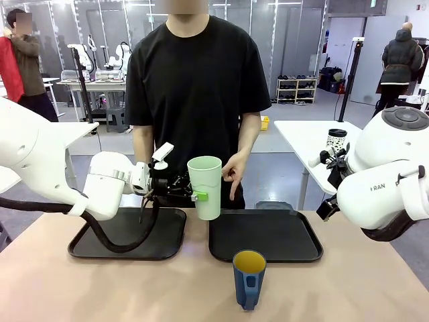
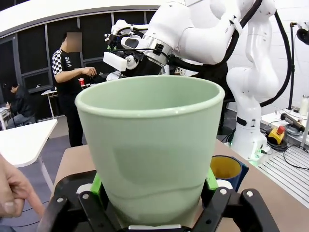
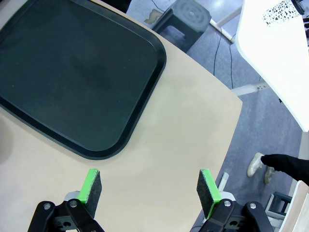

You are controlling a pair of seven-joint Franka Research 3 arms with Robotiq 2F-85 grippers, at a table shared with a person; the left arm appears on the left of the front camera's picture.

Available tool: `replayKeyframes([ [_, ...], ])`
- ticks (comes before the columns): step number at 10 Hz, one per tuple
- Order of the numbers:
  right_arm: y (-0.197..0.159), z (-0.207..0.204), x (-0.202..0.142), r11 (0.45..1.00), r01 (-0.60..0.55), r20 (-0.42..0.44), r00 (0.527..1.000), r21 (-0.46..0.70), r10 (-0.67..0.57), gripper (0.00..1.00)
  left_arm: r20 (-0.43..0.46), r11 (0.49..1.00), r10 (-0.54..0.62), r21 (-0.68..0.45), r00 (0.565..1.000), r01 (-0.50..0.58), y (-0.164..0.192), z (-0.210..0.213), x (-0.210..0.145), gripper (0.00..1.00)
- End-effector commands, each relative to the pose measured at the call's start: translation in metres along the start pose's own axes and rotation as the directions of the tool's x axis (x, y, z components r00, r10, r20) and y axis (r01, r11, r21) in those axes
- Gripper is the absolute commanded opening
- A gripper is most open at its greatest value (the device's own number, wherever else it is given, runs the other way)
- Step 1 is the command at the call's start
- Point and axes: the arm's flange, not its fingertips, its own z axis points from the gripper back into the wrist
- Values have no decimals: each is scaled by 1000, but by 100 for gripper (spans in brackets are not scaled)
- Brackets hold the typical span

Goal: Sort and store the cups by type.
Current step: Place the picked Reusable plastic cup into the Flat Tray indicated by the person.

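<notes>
My left gripper point(image 1: 196, 195) is shut on the tall pale green tumbler point(image 1: 205, 187) and holds it upright in the air, above the gap between the two black trays. In the left wrist view the tumbler point(image 2: 149, 145) stands between the green pads point(image 2: 98, 186). The dark blue mug point(image 1: 249, 278) with a yellow inside stands on the table near the front edge, handle toward me; it also peeks out behind the tumbler as the mug point(image 2: 227, 169). My right gripper point(image 3: 149, 188) is open and holds nothing, over bare table beside the right tray's corner point(image 3: 120, 130).
A left tray point(image 1: 127, 235) and a right tray point(image 1: 268, 235) lie side by side. The person's hand point(image 1: 234, 178) points down over the right tray, close to the tumbler. A white speckled cup point(image 1: 336, 141) stands on the white table behind. A stool point(image 3: 190, 14) is off the table's edge.
</notes>
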Motion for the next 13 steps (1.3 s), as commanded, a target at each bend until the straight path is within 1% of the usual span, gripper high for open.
replayKeyframes([
  [1, 0, -1, 0, 1000, -2, 3, 1000, -1, 2, 100, 0, 1000, 0, -1, 1000, 0, 0, -1, 0, 86],
  [2, 0, -1, 0, 1000, -2, 3, 1000, -1, 2, 100, 36, 1000, -12, 6, 999, 12, -1, -11, -6, 86],
  [4, 0, -1, 0, 1000, -2, 3, 1000, -1, 2, 100, 56, 995, -63, 83, 996, 58, -2, -24, -9, 86],
  [6, 0, -1, 0, 1000, -2, 3, 1000, -1, 2, 100, 96, 991, -80, 117, 992, 68, 6, -41, -9, 86],
  [10, 0, -1, 0, 1000, -2, 3, 1000, -1, 2, 100, 168, 995, -59, 86, 984, 45, 29, -91, -35, 86],
  [12, 0, -1, 0, 1000, -2, 3, 1000, -1, 2, 100, 162, 990, -68, 132, 984, 47, 39, -95, -47, 86],
  [13, 0, -1, 0, 1000, -2, 3, 1000, -1, 2, 100, 163, 990, -70, 133, 984, 49, 43, -97, -52, 86],
])
